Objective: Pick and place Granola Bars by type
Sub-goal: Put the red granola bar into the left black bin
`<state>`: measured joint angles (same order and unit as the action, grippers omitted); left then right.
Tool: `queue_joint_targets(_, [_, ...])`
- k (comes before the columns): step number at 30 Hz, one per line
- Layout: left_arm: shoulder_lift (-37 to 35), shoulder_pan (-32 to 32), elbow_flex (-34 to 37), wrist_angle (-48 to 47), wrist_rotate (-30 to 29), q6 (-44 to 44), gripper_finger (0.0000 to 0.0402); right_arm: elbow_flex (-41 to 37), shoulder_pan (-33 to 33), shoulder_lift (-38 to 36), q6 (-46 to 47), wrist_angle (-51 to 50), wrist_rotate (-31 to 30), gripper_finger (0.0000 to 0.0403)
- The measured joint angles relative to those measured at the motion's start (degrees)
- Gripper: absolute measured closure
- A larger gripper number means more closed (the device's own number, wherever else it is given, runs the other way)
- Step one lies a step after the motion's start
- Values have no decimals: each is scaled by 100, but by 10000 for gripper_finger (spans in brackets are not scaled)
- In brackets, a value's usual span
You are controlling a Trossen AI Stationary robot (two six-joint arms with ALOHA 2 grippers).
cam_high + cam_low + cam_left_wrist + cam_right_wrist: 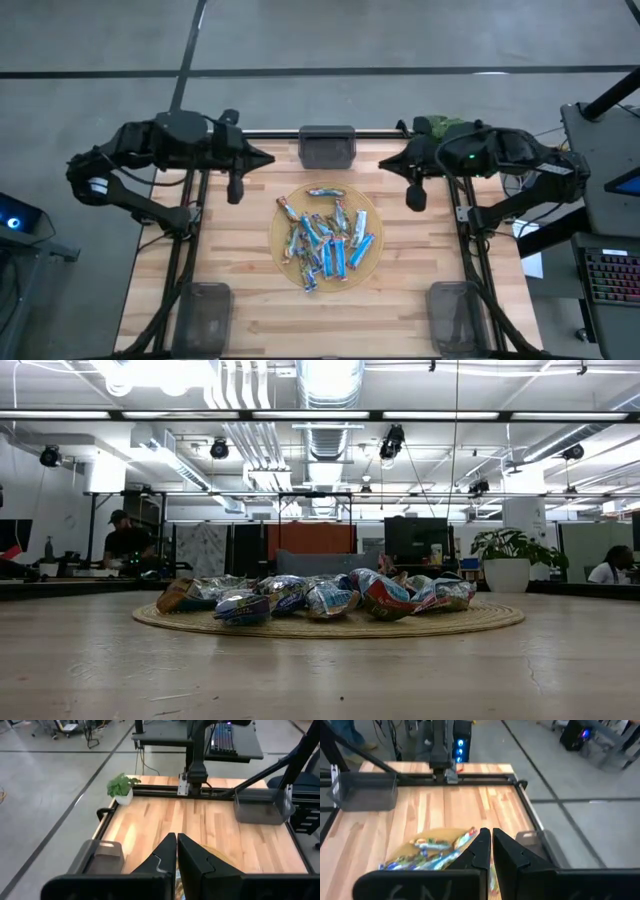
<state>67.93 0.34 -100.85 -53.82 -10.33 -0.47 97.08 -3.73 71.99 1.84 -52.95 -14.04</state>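
Lying heaped at frame centre, Granola Bars [325,238] perhaps overlap; left gripper [236,190] and right gripper [415,197], pressed together, flank above.

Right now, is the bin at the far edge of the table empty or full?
Empty: the bin shows only its grey floor, and all bars lie on the mat.

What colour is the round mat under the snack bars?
Tan, like woven straw. The round mat shows best in the high view, under the Granola Bars.
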Motion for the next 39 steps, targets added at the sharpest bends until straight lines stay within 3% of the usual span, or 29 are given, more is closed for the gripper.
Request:
queue_joint_targets(5, [18,2,-8,-191,0,2,402,-2,2,135,109,-255,402,394])
queue_joint_targets(15, [92,2,-6,-960,44,352,402,-12,0,342,269,-616,422,394])
queue_joint_targets(30, [97,2,18,-963,40,336,402,-100,2,499,267,-700,422,394])
queue_joint_targets(39, [82,2,742,-781,39,228,402,-307,2,513,267,-681,421,394])
